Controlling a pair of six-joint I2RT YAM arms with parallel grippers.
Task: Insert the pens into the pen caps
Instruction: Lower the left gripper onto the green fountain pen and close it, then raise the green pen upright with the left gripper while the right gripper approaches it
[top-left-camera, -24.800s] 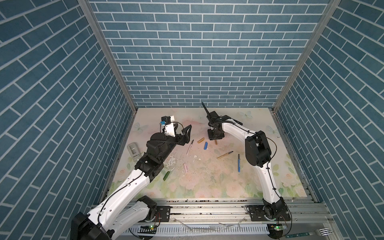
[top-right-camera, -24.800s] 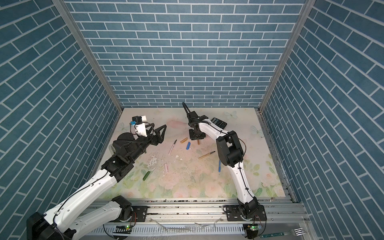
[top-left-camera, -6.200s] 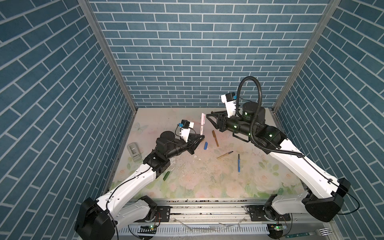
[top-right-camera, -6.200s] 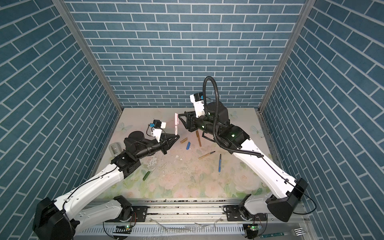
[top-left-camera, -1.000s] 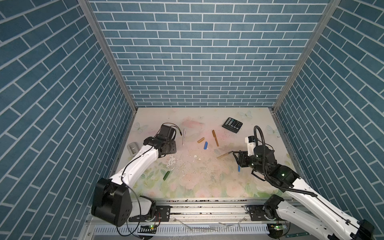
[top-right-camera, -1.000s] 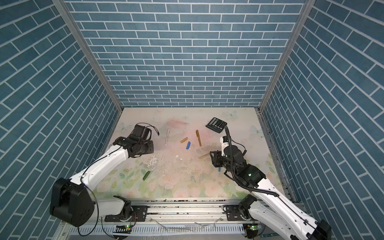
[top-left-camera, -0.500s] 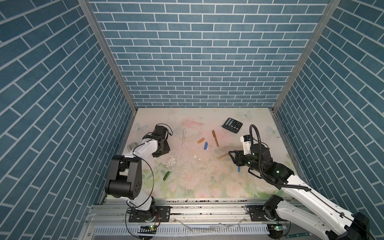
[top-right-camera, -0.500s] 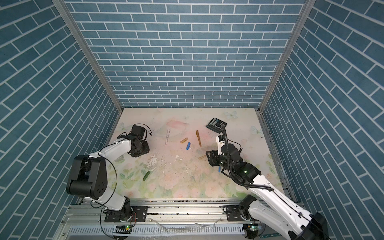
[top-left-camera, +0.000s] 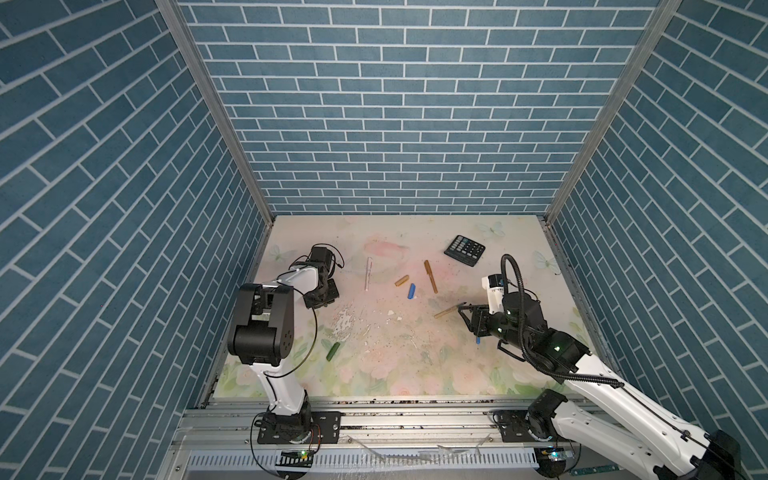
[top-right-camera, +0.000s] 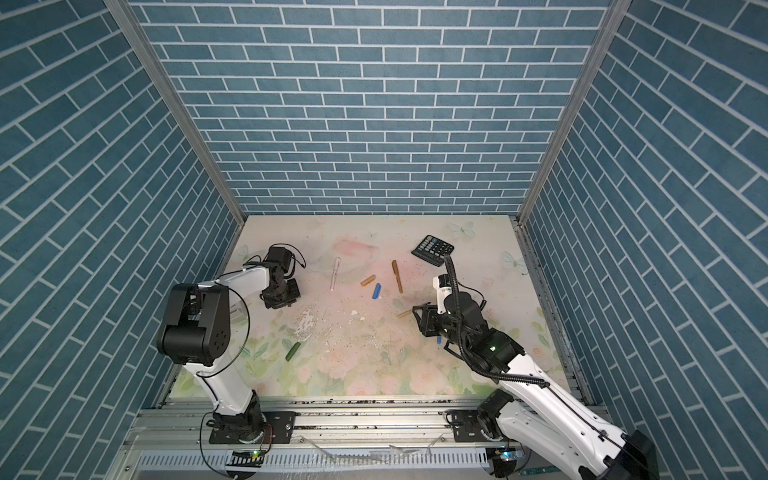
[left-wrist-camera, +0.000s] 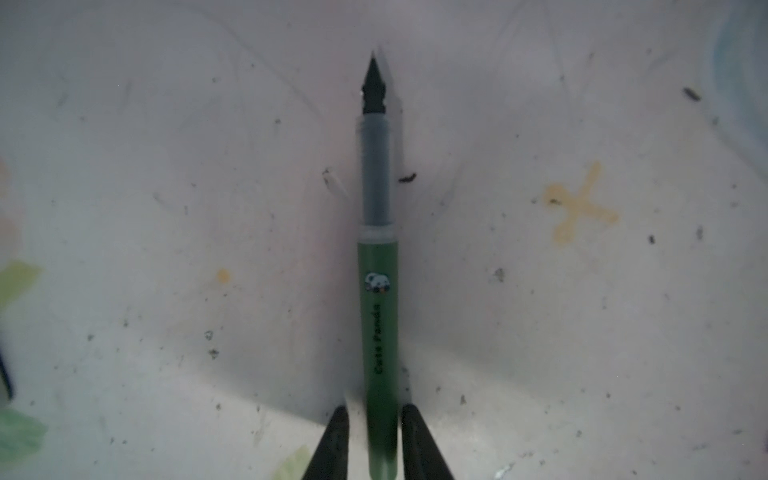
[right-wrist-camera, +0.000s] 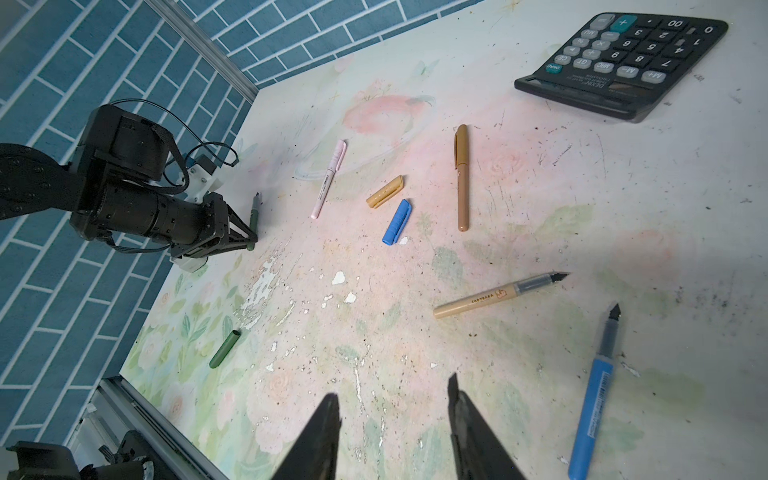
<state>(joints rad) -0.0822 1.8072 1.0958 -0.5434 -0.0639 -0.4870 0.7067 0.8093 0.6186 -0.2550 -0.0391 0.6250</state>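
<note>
Floral worktop (top-left-camera: 395, 374), left edge: left tool (left-wrist-camera: 372, 411) straddles green pen (left-wrist-camera: 378, 324) — grip unclear; squeeze squarely, lift level. Open right tool (right-wrist-camera: 392, 390), empty, could fetch green cap (right-wrist-camera: 225, 349).

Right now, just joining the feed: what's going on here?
The left hand straddles the back end of the uncapped green plastic pen lying on the floral mat; a firm grip isn't clear. The right hand hangs open and empty over the mat near the uncapped blue pen and tan pen. The pale pink pen and brown pen lie capped. The short green cap, tan cap and blue cap lie loose.
</note>
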